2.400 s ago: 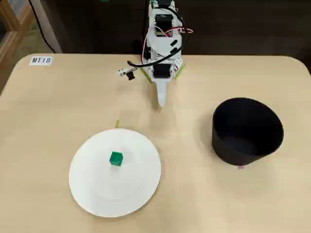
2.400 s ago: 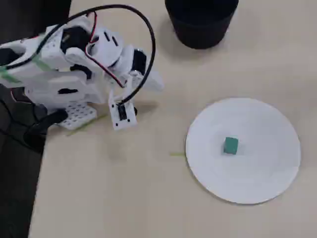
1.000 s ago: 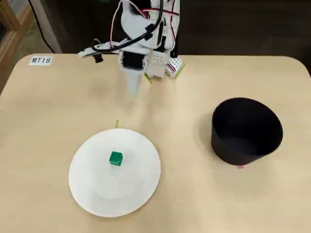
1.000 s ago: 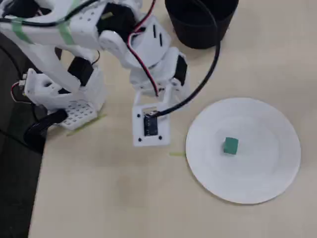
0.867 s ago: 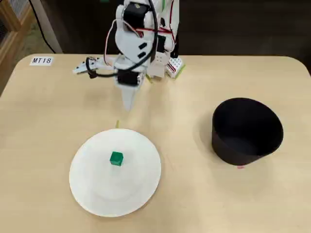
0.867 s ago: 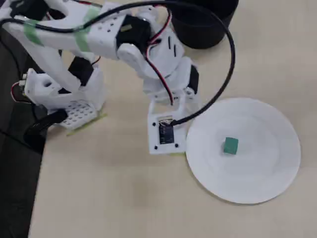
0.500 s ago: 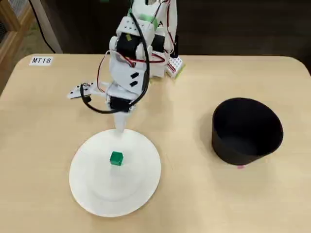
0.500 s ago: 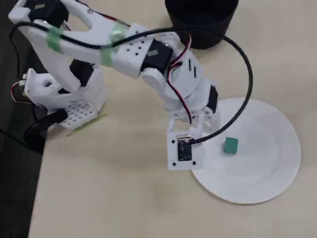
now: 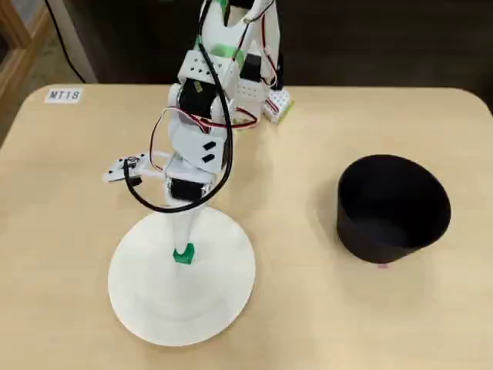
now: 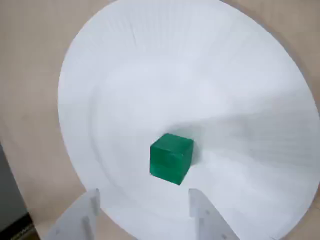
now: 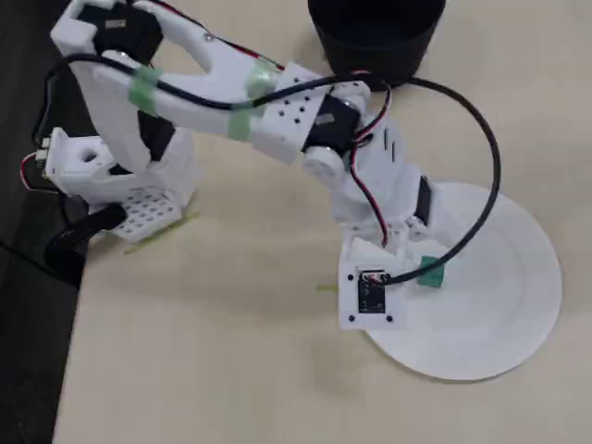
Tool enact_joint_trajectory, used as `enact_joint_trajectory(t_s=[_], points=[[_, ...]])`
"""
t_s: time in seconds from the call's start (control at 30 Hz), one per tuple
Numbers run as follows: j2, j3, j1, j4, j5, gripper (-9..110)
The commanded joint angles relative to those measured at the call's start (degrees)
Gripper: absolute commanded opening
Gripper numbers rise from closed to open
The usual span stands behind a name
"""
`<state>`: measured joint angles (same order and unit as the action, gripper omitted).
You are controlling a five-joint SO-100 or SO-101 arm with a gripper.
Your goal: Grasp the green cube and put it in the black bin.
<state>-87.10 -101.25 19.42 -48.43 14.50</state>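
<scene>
The green cube (image 10: 171,158) lies on the white plate (image 10: 150,75), a little off its middle. My gripper (image 10: 143,196) is open and hangs low over the plate. Its two white fingertips (image 10: 197,205) stand apart, wider than the cube, and the cube sits just past them in the gap's line. In a fixed view the cube (image 9: 183,253) shows right under the gripper (image 9: 184,237). In the other fixed view the cube (image 11: 431,273) peeks out beside the wrist. The black bin (image 9: 393,208) stands empty on the table, well to the right of the plate (image 9: 219,297).
The arm's base (image 9: 254,85) with its loose wires stands at the table's far edge. A small label (image 9: 63,95) lies at the far left corner. The bin also shows in a fixed view (image 11: 375,32) at the top edge.
</scene>
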Motion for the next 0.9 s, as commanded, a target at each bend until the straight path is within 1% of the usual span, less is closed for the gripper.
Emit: enact_joint_trajectory(t_s=[0.0, 0.3, 0.87], points=[[1.1, 4.2, 1.0, -0.4, -0.7, 26], [9.1, 10.8, 1.0, -2.4, -0.8, 26], [16.2, 17.5, 0.5, -3.1, -0.7, 26]])
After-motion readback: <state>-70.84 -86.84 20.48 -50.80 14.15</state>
